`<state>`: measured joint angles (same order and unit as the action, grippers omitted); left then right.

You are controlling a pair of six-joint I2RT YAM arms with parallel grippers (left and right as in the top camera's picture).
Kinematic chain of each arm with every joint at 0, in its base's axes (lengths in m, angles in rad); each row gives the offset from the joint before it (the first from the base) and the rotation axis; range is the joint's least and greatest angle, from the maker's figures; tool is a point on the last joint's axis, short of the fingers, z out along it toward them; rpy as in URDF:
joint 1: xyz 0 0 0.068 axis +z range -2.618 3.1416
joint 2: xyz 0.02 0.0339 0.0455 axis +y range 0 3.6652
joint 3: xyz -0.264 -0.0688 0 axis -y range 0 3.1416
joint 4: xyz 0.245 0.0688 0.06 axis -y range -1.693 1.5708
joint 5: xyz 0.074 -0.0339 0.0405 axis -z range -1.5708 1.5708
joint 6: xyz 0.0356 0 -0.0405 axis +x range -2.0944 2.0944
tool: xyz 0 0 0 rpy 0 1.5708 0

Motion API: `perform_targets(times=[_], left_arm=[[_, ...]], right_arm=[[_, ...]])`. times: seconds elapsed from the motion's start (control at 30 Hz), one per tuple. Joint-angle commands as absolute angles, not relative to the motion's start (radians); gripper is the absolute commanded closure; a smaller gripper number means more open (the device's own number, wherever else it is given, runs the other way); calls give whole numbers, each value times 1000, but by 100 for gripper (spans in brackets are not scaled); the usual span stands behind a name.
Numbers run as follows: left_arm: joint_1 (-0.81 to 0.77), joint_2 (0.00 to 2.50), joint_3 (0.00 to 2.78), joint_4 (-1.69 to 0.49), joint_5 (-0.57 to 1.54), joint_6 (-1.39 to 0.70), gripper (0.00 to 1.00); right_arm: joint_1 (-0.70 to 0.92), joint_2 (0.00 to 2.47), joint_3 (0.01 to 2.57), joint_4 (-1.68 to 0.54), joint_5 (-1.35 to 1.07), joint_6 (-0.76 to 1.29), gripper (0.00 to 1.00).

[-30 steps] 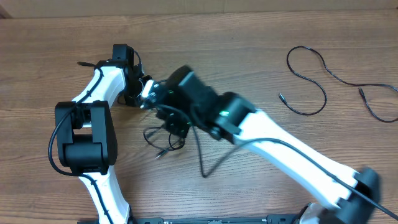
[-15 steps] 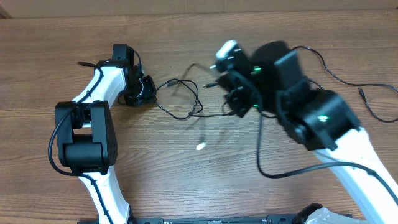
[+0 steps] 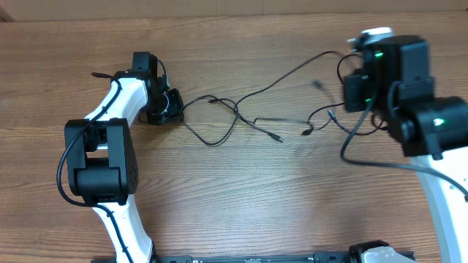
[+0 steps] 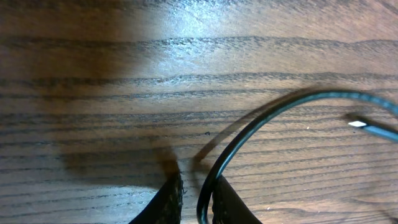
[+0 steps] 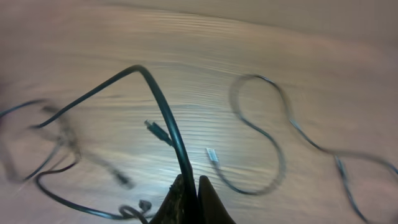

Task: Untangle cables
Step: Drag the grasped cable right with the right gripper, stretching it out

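Wood-grain brown surface (image 3: pixel 241 212), nothing on it but the rig and the cords.

- Left arm (image 3: pixel 99 157), white and black, is folded along the left side. The right arm (image 3: pixel 428 120) stands at the far right with a green light lit on its housing.
- The two hands are well apart. Left hand (image 3: pixel 172 108) is low on the surface at left of centre. Right hand (image 3: pixel 360 91) is near the upper right.
- Left hand, wrist view (image 4: pixel 193 202): fingers nearly together, with a black cord lying loose between them. The cord arcs up and away to the right.
- Right hand, wrist view (image 5: pixel 188 199): fingers closed tight on a black cord that rises from the tips and bends off to the left. This view is blurred.
- The cables (image 3: pixel 219 139) lie between the hands in loose loops, just right of the left hand. A long strand (image 3: pixel 292 71) runs from the loops up toward the right hand.
- I cannot tell whether both hands are at the same cord.
- A separate loose cable (image 5: pixel 280 158) lies in an S-curve beyond the right hand.
- Small plug ends (image 3: pixel 278 138) rest on the wood mid-surface. A pale-tipped one (image 4: pixel 357 124) shows near the left hand's cord.
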<state>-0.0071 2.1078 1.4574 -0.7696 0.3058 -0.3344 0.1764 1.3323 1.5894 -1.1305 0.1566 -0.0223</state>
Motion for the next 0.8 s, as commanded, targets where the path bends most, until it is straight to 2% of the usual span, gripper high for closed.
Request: perform_targets(times=[0.0,0.27,0.77], left_arm=[[-12,2106,1448,-769,300,-337,82],[-12,2106,1448,-769,300,-337,82],[-12,2106,1448,-769,300,-337,82]], right_arm=[[90,1319,1602,-1136,212,97,96],[-60,1374,1556,-1140,209,112,96],[-312,1639,1555,-1140,209,377,96]])
